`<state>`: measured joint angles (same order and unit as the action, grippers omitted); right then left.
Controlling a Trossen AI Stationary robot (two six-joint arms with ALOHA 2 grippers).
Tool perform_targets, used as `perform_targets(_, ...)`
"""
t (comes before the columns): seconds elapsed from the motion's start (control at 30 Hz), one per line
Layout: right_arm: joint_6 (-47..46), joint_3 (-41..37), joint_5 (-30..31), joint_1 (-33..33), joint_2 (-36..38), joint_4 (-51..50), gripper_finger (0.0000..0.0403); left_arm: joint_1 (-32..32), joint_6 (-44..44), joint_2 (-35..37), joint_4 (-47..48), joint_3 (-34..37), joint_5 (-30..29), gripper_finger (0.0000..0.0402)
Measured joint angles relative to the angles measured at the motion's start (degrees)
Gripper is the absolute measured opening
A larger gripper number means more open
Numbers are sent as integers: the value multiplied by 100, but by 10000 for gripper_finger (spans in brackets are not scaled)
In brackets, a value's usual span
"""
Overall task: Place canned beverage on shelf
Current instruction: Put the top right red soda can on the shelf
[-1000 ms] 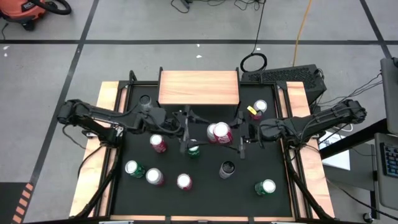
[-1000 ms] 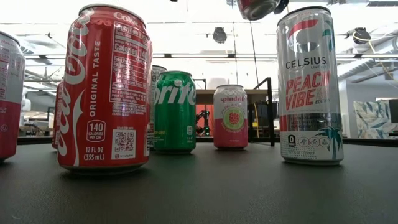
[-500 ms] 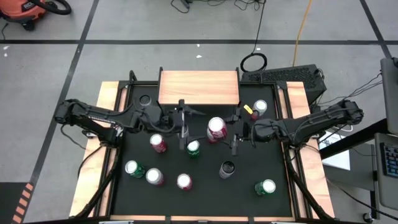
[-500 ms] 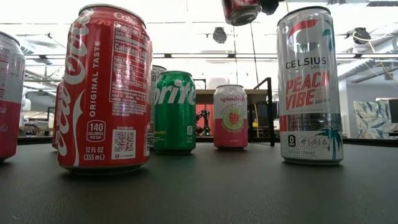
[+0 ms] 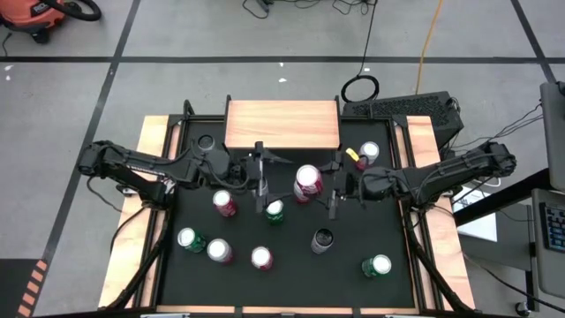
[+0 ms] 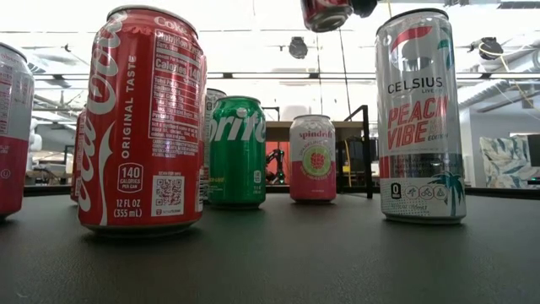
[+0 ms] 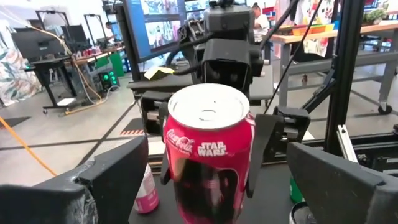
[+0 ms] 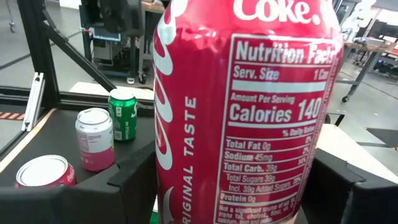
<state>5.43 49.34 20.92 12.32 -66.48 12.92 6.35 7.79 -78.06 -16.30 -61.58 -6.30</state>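
Observation:
A red Coke can (image 5: 307, 181) is held upright in my right gripper (image 5: 311, 184), above the black mat and just in front of the shelf (image 5: 282, 124). The shelf has a light wood top on black legs at the mat's far edge. The can's bottom shows at the top of the low view (image 6: 326, 13). My left gripper (image 5: 259, 182) is open and empty, just left of the can and facing it. Its fingers stand wide apart in the left wrist view (image 7: 211, 205). My right gripper pinches the can's side wall (image 7: 247, 155) between its two fingers (image 7: 266, 146), about mid-height on opposite sides. The fingers come level from the table's right side. The can stands upright, top up, lifted clear of the mat.
Several cans stand on the black mat (image 5: 397, 221): a red one (image 5: 225, 203) and a green one (image 5: 274, 210) near the grippers, more along the near side, one at the near right (image 5: 378, 265), one at the far right (image 5: 368, 152). The shelf top bears nothing.
My right gripper has carried the Coke can toward the table's left and a little toward the shelf. The can was tilted and now stands upright. My left gripper has shifted slightly toward the far edge, still open.

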Motion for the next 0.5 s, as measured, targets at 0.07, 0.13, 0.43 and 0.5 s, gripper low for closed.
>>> perform_targets(0.07, 0, 0, 1, 0, 0, 67, 279, 0, -88, -19, -146, 0, 1, 387)
perform_targets(0.13, -1, 0, 1, 0, 0, 114, 279, 0, -136, -62, -263, -2, 18, 387)
perform_targets(0.43, -1, 0, -4, 0, 0, 223, 279, -131, -345, -382, -707, -2, 178, 387)
perform_targets(0.5, -3, 0, -8, 0, 0, 225, 279, -174, -434, -428, -767, 2, 286, 387)
